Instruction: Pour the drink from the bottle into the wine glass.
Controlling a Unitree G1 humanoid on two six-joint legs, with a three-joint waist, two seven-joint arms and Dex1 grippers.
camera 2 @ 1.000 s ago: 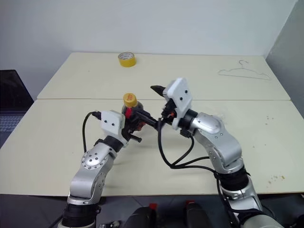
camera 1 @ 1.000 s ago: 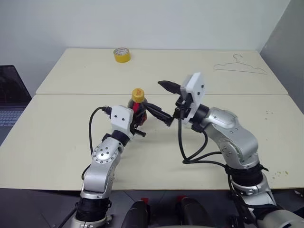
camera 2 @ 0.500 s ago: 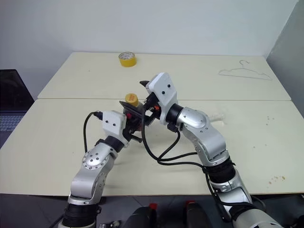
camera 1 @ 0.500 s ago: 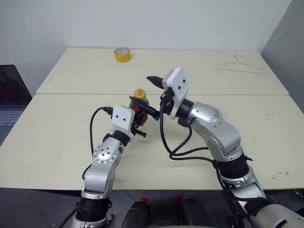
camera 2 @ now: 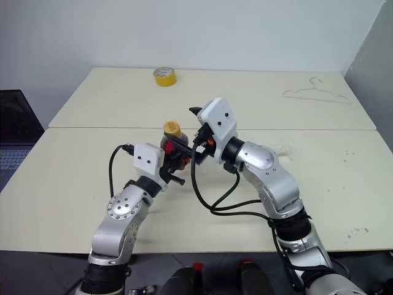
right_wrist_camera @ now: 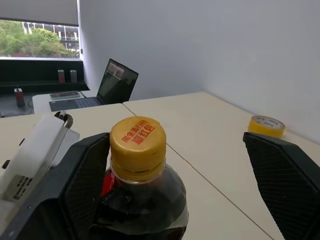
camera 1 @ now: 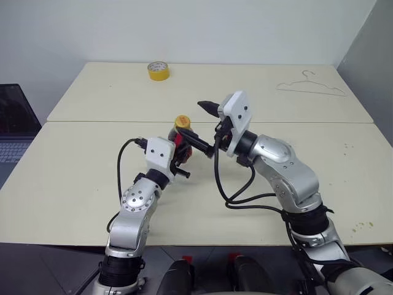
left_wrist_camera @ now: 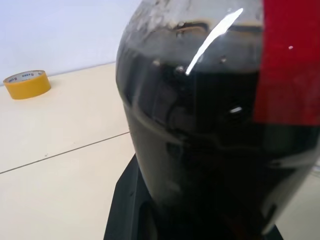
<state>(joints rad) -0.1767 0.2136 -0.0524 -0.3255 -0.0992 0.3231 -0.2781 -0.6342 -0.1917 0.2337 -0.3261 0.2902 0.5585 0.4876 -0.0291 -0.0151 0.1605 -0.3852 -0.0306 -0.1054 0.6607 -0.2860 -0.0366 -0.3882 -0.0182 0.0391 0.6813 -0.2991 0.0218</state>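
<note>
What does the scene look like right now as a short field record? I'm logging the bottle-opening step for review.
bottle: upright above the table, held in the left gripper
cap: yellow cap, on the bottle
drink: dark drink fills the body
right gripper: open right gripper, one finger on each side of the cap, no contact seen
wine glass: only a faint clear shape behind the right arm
also on table: yellow tape roll, wire hanger

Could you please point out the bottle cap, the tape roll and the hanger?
cap (right_wrist_camera: 138, 141), right wrist view, its printed top
tape roll (camera 1: 157, 70), left eye view, its yellow side
hanger (camera 1: 310, 90), left eye view, its lower wire
</note>
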